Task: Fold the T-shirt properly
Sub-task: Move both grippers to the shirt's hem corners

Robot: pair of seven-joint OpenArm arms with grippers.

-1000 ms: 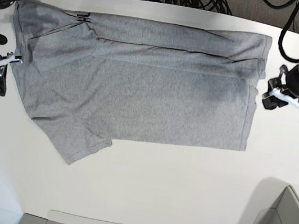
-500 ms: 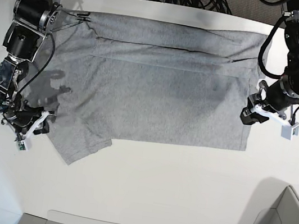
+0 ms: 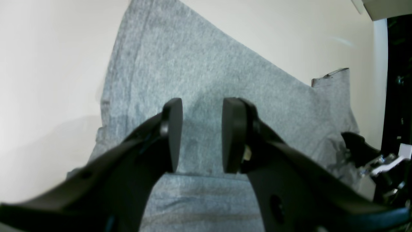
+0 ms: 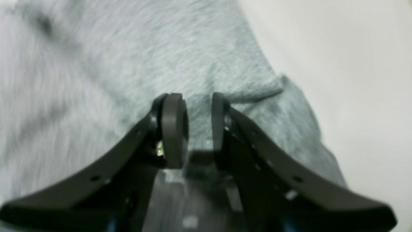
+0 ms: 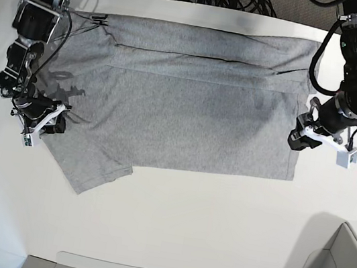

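Our left gripper (image 3: 199, 135) hangs with its jaws narrowly parted and empty over the T-shirt's (image 5: 190, 102) hem edge. Our right gripper (image 4: 196, 125), jaws also narrowly parted, is low at the shirt's sleeve side, with a small ridge of cloth between the fingertips; we cannot tell whether it is pinched. The shirt lies flat on the table (image 5: 217, 235), its far edge already turned in. We judge we are reaching to grasp; next, both must pinch the edges.
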